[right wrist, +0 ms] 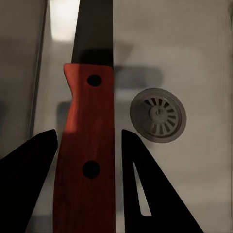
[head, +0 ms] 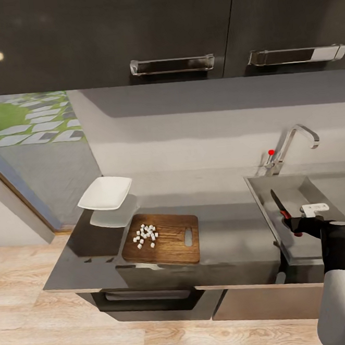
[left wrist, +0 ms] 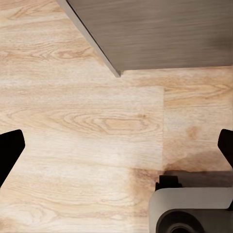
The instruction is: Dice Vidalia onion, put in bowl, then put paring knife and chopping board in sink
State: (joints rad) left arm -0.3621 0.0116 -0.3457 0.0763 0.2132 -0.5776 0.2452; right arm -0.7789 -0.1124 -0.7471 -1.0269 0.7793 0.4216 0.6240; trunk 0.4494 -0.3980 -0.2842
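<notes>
Over the sink (head: 295, 190), my right gripper (head: 293, 220) is shut on the paring knife (head: 277, 203), whose blade points toward the back wall. In the right wrist view the black fingers (right wrist: 29, 184) closely flank the knife's red handle (right wrist: 87, 160), and the sink floor (right wrist: 194, 58) with its round drain (right wrist: 158, 114) lies below. The chopping board (head: 171, 246) lies on the countertop (head: 225, 241) with the diced onion (head: 145, 235) piled on its left half. The white bowl (head: 105, 193) stands behind the board's left end. My left gripper (left wrist: 116, 150) is open above the wood floor.
The tap (head: 290, 146) with its red-tipped lever rises behind the sink. Dark upper cabinets (head: 170, 31) hang above the counter, and a drawer (head: 147, 297) sits under the board. A doorway opens at the far left. The robot's base (left wrist: 189, 208) is below the left hand.
</notes>
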